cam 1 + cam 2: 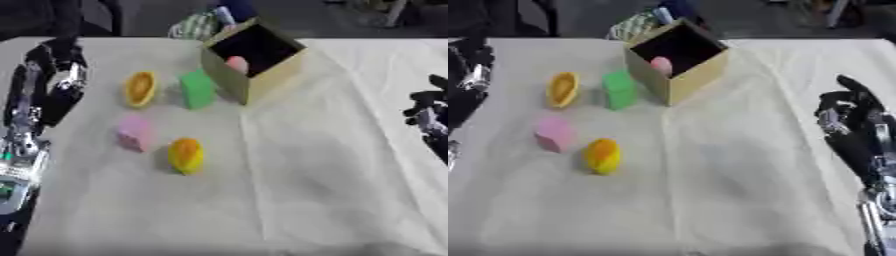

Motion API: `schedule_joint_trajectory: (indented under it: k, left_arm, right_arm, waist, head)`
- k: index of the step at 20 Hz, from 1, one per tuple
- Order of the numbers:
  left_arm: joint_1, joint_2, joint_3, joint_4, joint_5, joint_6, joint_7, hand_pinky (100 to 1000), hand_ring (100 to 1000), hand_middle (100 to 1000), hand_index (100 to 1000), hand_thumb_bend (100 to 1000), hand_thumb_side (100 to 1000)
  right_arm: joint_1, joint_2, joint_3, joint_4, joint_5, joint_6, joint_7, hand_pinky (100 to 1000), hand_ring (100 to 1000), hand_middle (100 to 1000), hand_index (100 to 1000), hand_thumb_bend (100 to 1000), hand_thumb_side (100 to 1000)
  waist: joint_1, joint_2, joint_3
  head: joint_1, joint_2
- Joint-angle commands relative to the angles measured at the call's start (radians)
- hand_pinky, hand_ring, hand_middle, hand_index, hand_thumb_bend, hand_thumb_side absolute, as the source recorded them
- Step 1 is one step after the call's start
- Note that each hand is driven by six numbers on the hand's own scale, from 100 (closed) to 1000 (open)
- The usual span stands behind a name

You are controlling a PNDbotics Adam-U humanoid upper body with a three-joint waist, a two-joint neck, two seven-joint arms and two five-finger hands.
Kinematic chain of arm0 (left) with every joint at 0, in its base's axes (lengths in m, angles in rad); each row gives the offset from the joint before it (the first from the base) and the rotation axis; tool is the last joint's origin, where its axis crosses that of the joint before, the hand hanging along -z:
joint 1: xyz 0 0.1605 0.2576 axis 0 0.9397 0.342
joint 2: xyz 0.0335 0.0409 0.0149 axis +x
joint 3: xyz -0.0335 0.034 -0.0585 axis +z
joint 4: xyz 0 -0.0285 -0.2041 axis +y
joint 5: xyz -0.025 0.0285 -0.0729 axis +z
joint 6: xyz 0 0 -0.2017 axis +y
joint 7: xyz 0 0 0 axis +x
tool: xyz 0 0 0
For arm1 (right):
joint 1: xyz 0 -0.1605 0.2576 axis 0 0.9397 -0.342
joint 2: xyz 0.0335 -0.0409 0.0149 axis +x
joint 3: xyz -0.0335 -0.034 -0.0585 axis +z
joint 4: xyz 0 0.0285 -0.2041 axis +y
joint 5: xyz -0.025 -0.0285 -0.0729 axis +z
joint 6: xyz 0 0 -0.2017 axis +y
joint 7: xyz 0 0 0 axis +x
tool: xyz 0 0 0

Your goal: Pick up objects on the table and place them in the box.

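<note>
L hand [59,75] hangs over the table's left edge, up near the far-left corner, black w/ silver bits; fingers look loosely curled but too blurred, can't tell if wide or narrow, nothing seen in it. L forearm runs down the left edge of the view toward the near corner.

Table [332,200] covered w/ a cream cloth, a crease running near to far thru the middle. All loose objs sit in the left half:
- yellow-orange oval piece [140,88], tilted on edge, near the L hand but apart from it
- pink block [135,132] nearer the front, well inside the left edge
- orange-yellow rounded obj [185,155], just right of the pink block, closest to the front; not touching it
- green block [198,89] upright, just beside the box's left wall; can't tell if touching

Cardboard box [684,80] stands far-centre, turned corner-on, open top, dark inside. A pink rounded thing [661,65] shows inside against the near wall. Behind the box, by the far table edge, some striped/blue stuff, can't make out.

Right half of cloth and whole near strip bare: broad room from box to right edge.

R hand [843,112] at the right edge, mid-depth, fingers up and relaxed, spread fairly wide, holding nothing, well apart from the box and every obj
</note>
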Motion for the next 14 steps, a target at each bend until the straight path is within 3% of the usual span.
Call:
schedule_joint_trajectory:
  k: [1, 7, 11, 14]
  left_arm:
    - [-0.053, 0.157, -0.042, 0.010, -0.081, -0.049, -0.155, 799, 770, 747, 869, 264, 432]
    - [-0.200, 0.312, -0.183, 0.075, -0.223, -0.141, -0.443, 846, 807, 810, 918, 534, 412]
    - [-0.304, 0.344, -0.302, 0.168, -0.301, -0.203, -0.608, 861, 823, 835, 938, 679, 435]
    - [-0.361, 0.338, -0.351, 0.258, -0.357, -0.247, -0.696, 869, 831, 846, 944, 761, 422]
  right_arm:
    - [-0.005, -0.020, -0.006, -0.009, 0.006, -0.003, 0.006, 584, 604, 671, 910, 100, 531]
    - [0.000, -0.022, 0.000, -0.005, 0.007, -0.004, 0.012, 584, 604, 671, 910, 100, 530]
    - [0.004, -0.022, 0.004, -0.003, 0.006, -0.005, 0.017, 584, 604, 671, 910, 100, 531]
    - [0.007, -0.022, 0.005, -0.001, 0.005, -0.005, 0.019, 584, 604, 671, 910, 100, 531]
  waist:
    - [0.017, -0.029, -0.004]
    - [0.021, -0.041, -0.020]
    - [0.023, -0.048, -0.029]
    - [0.023, -0.052, -0.033]
  head:
    - [0.002, 0.000]
    - [0.008, 0.000]
    - [0.006, 0.000]
    - [-0.009, 0.000]
